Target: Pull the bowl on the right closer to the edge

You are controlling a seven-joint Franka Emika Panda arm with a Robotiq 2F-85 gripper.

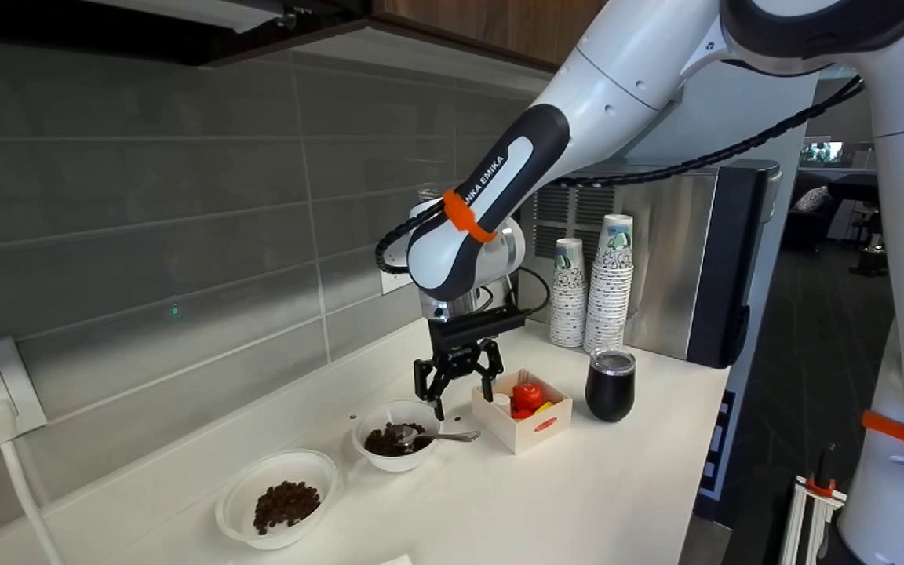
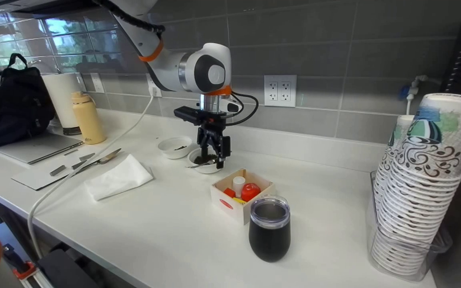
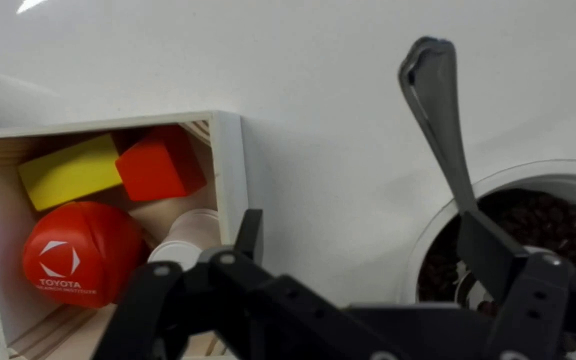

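The bowl (image 1: 395, 464) is the right one of two white bowls, also visible in an exterior view (image 2: 207, 170) and the wrist view (image 3: 422, 247). It holds dark bits and a metal spoon (image 3: 440, 110) whose handle sticks out over the rim. My gripper (image 1: 464, 402) is open above the bowl's side nearest the wooden box. In the wrist view (image 3: 368, 245), one finger is over the bowl's inside and the other is outside, near the box. Whether a finger touches the bowl cannot be told. The edge (image 2: 94, 256) is the counter's front rim, well away from the bowl.
The wooden box (image 1: 526, 435) with red and yellow pieces stands close beside the bowl. A black cup (image 2: 269, 240) is beyond it. Another white bowl (image 1: 283, 541) with brown bits is on the opposite side. A napkin (image 2: 118, 180), cable and stacked paper cups (image 2: 410, 216) are farther away.
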